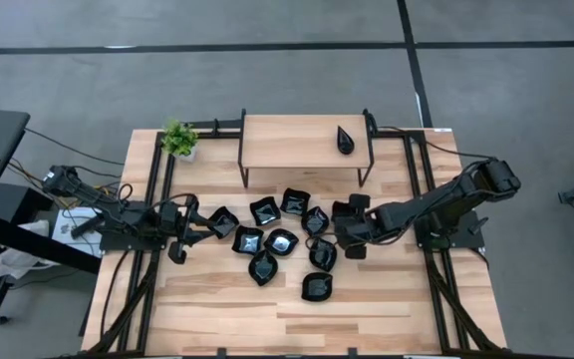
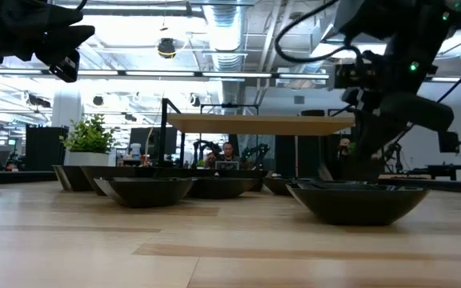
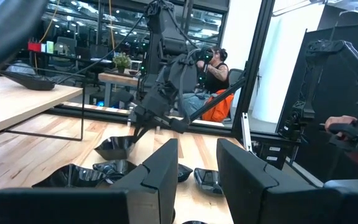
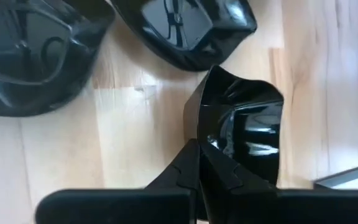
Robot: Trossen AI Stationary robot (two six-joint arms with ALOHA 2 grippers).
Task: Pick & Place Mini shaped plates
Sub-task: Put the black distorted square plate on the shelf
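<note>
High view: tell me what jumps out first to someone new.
A cluster of glossy black mini plates fills the table's middle. The right gripper has shut on the rim of one plate at the cluster's right edge, while the left gripper waits at its left. One more teardrop plate sits on the raised wooden shelf.

table (image 1: 367, 309): light wood planks, black frame | raised wooden shelf (image 1: 297, 140): at far edge, on black legs | small green potted plant (image 1: 179, 139): just left of shelf, white pot | person (image 3: 215, 68): seated beyond table, by orange item
</note>
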